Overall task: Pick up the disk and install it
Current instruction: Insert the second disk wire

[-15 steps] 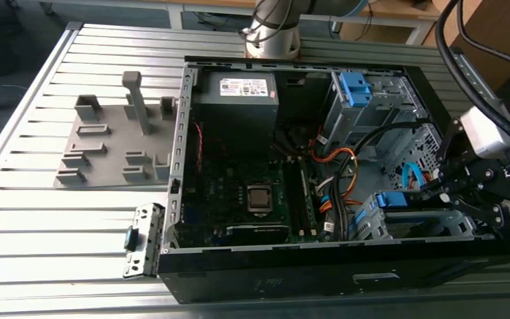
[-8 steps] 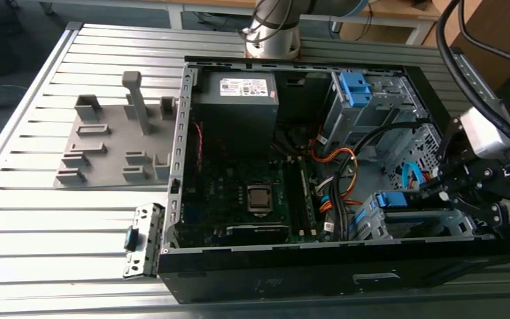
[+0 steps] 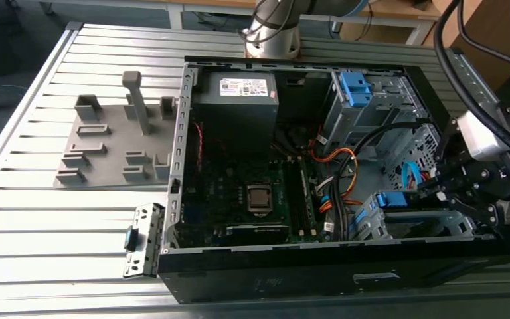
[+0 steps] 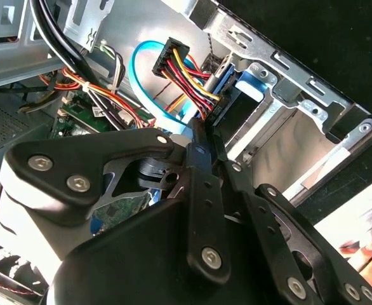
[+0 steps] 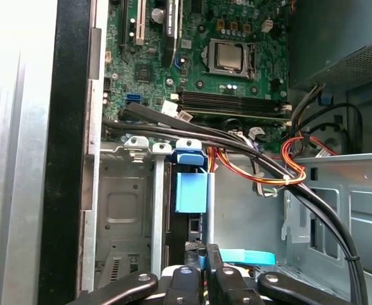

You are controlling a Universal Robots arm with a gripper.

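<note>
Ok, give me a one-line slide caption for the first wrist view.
Claw poised over the open computer case's drive cage, blue disk rail seated in the bay beside the motherboard.

No text can be read; print on the power supply's white label (image 3: 242,87), upper centre, is illegible.

Bright light is washing out the slatted tabletop (image 3: 24,219) in the exterior view, while the computer case (image 3: 264,282) interior is sitting in shadow.
</note>
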